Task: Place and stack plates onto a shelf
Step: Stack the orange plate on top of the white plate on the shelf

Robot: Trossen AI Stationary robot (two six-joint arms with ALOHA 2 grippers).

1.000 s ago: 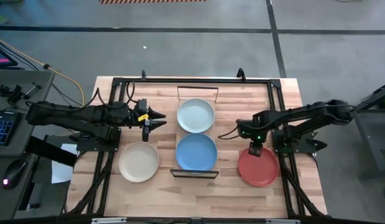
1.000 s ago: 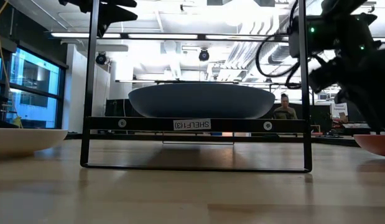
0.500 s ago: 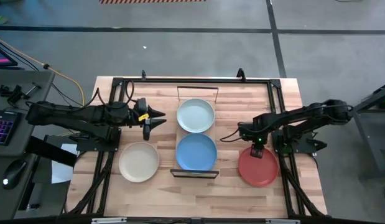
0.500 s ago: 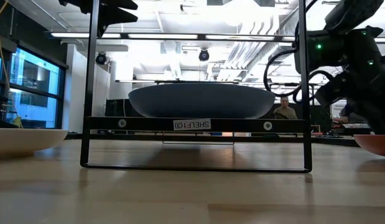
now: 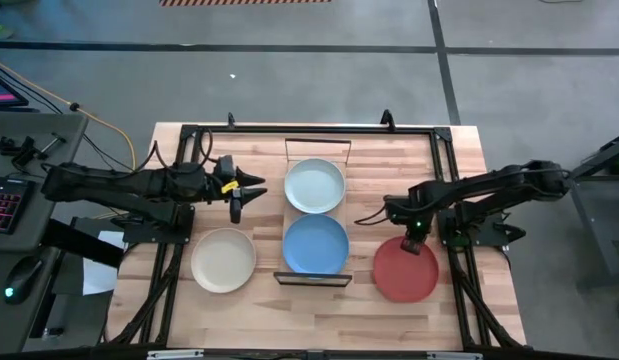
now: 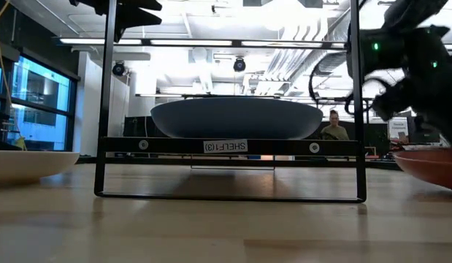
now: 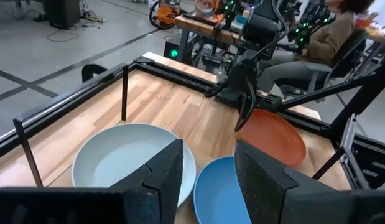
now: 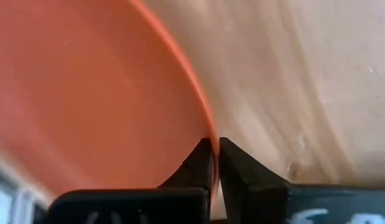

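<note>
The shelf (image 5: 316,276) holds the pale blue-white plate (image 5: 315,186) at its far part and the blue plate (image 5: 316,244) at its near part. The cream plate (image 5: 223,260) lies flat on the table left of the shelf. My right gripper (image 5: 411,241) is shut on the red plate (image 5: 406,272) right of the shelf. The red plate also shows in the low view (image 6: 428,164). My left gripper (image 5: 251,191) is open and empty, above the table left of the pale plate; its wrist view (image 7: 208,180) looks over both shelf plates. My right gripper pinches the red plate's far rim (image 8: 206,127) between its two fingers, one on the inner side and one on the outer side. The fingers come from above, pointing down. The plate is tilted, its far rim raised; whether its near rim touches the table I cannot tell.
Black metal framing (image 5: 309,130) runs along the table's far edge and down both sides. The shelf's black wire end frames (image 6: 229,102) stand upright at its short ends. Bare wood lies between the shelf and the red plate (image 5: 367,200). A person (image 7: 316,37) sits beyond the table.
The red plate has shifted a little toward the shelf and the near edge, and its far rim has come up in my right gripper's hold. My left gripper has kept still.
</note>
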